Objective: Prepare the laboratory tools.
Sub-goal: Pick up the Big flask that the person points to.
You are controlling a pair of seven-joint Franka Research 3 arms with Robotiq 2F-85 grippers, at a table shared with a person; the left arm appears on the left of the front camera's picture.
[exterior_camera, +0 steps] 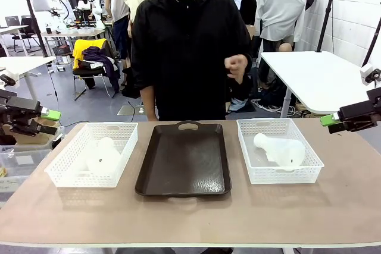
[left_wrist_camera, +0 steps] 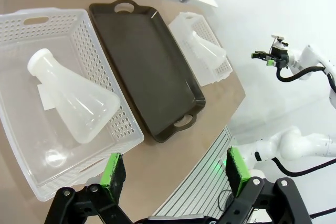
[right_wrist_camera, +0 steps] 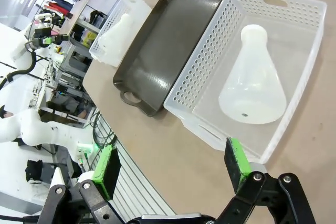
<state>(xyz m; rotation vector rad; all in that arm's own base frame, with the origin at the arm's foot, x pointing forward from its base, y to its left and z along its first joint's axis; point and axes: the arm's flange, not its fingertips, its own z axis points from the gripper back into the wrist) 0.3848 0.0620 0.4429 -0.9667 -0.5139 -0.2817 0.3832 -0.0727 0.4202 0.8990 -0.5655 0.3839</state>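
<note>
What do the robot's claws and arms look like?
The left gripper and right gripper are each black and two-fingered, tipped with bright green pads. The right arm is smooth white, with a black cable looping along it.

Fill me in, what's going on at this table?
Nothing is held yet. Both arms sit at the table's sides, with the left tool and the right tool open. The left flask lies on its side in the left basket, the right flask in the right basket, and the dark tray sits between them. The person's hand is raised.
</note>
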